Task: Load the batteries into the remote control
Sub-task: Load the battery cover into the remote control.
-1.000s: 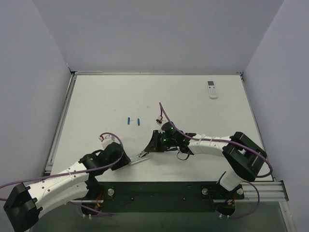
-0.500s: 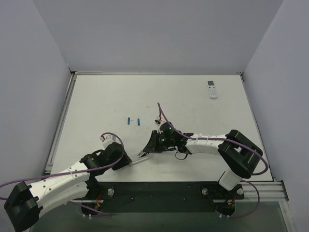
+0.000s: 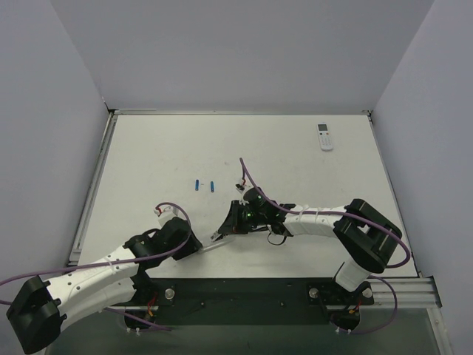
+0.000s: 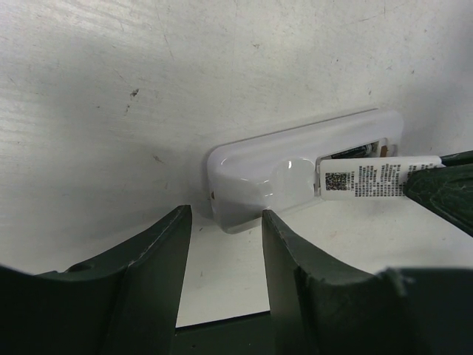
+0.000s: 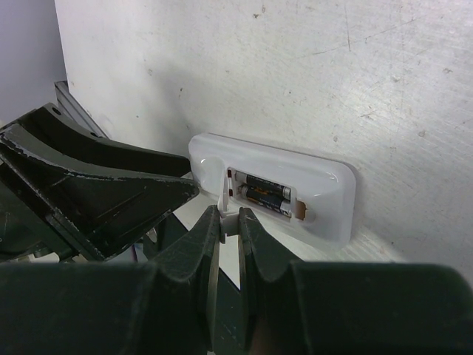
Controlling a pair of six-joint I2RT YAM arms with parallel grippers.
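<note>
Right gripper (image 5: 225, 219) pinches battery cover (image 4: 358, 180) edge; left gripper (image 4: 225, 215) spread just short of remote control (image 4: 259, 170) end.

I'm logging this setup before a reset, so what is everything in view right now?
blue batteries: two, blue, side by side but apart, mid-table, untouched.
remote control: one, white, face down near the arms, compartment open.
dark batteries: two, black, lying in that open compartment.
battery cover: one, white with a printed label, at the compartment's edge.
second remote: one, white, far right corner.
table: one, white.
left fingers: two, dark green, apart, just short of the remote control's end.
right fingers: two, dark green, shut on the battery cover.
</note>
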